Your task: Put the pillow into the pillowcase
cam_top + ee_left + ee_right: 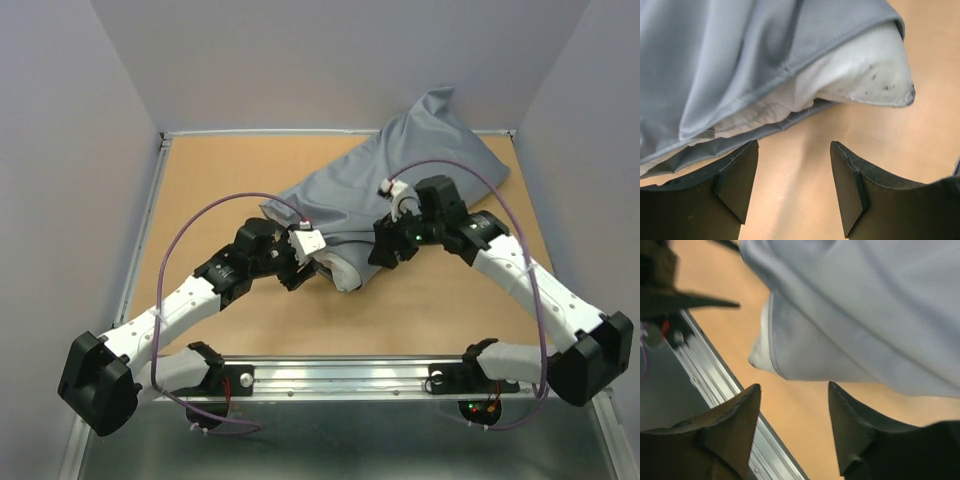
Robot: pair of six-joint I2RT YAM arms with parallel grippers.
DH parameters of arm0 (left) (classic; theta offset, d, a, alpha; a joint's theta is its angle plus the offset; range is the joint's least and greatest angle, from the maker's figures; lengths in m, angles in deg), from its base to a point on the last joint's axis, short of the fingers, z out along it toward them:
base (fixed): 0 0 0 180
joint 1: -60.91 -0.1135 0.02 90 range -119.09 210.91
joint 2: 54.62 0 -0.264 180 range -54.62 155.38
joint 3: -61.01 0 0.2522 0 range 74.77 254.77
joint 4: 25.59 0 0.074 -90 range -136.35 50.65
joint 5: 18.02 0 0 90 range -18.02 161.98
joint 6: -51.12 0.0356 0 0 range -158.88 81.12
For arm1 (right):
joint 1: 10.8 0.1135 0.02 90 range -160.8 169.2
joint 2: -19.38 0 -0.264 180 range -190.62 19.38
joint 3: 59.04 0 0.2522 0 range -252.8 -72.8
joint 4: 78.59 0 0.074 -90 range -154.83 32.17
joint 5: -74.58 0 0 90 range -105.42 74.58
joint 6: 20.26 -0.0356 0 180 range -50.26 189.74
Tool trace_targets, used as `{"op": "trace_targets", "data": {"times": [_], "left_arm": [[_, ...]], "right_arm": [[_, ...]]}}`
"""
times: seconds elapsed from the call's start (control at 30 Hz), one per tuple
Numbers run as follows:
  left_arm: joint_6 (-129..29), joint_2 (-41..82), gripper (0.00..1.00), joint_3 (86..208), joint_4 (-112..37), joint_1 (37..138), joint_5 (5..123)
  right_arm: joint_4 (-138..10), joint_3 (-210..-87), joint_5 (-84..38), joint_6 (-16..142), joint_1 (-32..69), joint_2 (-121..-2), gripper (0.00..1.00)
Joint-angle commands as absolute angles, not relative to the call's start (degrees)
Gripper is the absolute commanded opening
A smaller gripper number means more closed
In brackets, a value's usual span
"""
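1. Left wrist view: my left gripper [793, 165] is released, its fingers [735, 185] spread with only bare table [920, 145] between them, and it grasps nothing.
2. Just beyond those fingertips lies the mouth of the pillowcase [740, 45]. The pillow [865, 75] sits mostly inside. One off-white, speckled corner pokes out past the hem, ahead of the finger on the view's right.
3. On the right wrist view, my right gripper [795, 390] is likewise released and empty. The pillowcase edge and a sliver of pillow lie just past its tips, nearer the finger on the view's left.
4. From the top view, the two grippers flank the mouth, and the closed end runs away from both sets of fingers.
5. I judge the step in hand is a fresh grasp on the hem, to draw it over that last corner.
6. To do it well, I would slide one finger of each gripper under the upper hem layer only, close on cloth alone, and pull both sides evenly over the corner.
7. Pinching both layers would likely shut the mouth, and pinching the pillow could drag it back out.
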State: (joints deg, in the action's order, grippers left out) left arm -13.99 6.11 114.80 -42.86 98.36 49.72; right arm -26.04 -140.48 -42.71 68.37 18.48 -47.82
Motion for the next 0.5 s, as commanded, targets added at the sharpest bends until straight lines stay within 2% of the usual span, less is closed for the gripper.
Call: {"op": "trace_targets", "data": {"times": [0.0, 0.1, 0.17, 0.23, 0.33, 0.43, 0.47], "left_arm": [[-7.4, 5.2, 0.7, 113.5, -39.7, 99.2, 47.9], [-10.0, 11.0, 0.69, 114.9, -37.0, 99.7, 48.2], [-12.9, 13.7, 0.67, 116.6, -33.8, 100.3, 47.4], [-13.6, 17.2, 0.66, 118.1, -30.3, 102.2, 47.3], [-13.8, 23.0, 0.62, 120.3, -25.3, 105.5, 49.5], [-17.4, 29.6, 0.56, 125.1, -21.0, 107.0, 50.9], [-19.1, 31.1, 0.49, 126.5, -19.9, 107.0, 50.9]], "right_arm": [[-22.6, -133.5, -45.5, 75.2, 22.2, -51.3, 0.66], [-27.6, -130.6, -43.2, 75.4, 22.2, -55.1, 0.68], [-30.0, -130.7, -36.6, 75.9, 22.1, -58.7, 0.61], [-33.2, -132.5, -32.9, 77.4, 20.6, -61.4, 0.58], [-34.9, -138.3, -34.4, 78.9, 15.2, -66.4, 0.55], [-35.2, -142.9, -34.4, 81.0, 10.3, -69.2, 0.54], [-35.3, -144.3, -34.9, 82.1, 9.0, -69.2, 0.54]]}}
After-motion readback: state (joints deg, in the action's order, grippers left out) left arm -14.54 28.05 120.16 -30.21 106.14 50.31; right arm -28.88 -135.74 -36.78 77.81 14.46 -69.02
